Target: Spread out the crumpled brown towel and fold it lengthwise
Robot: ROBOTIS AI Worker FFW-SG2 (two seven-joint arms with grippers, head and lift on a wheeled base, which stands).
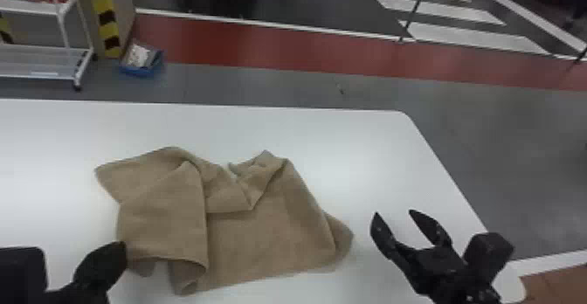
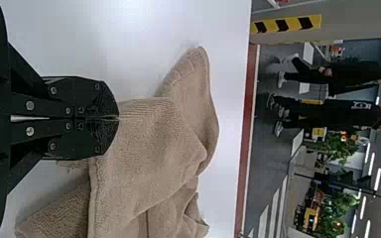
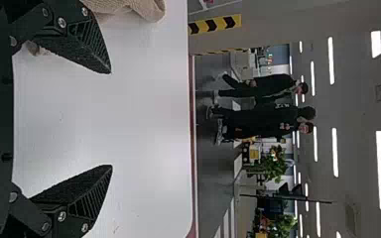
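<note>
The brown towel [image 1: 266, 233] lies crumpled on the white table, its left part folded over and its far edge bunched. At the towel's near left corner is my left gripper [image 1: 118, 250]; in the left wrist view the left gripper [image 2: 118, 118] has its fingers together, with the towel [image 2: 149, 144] coming out from between the tips. My right gripper [image 1: 395, 218] stands open to the right of the towel, apart from it. In the right wrist view, the right gripper [image 3: 111, 119] has widely parted fingers with nothing between them, and part of the towel [image 3: 149, 7] lies beside one finger.
The white table [image 1: 349, 141] has its far edge and rounded right corner in view. Beyond it on the floor stand a white rack [image 1: 43, 50] and a blue box [image 1: 142, 63], next to a post with yellow and black stripes [image 1: 105, 17].
</note>
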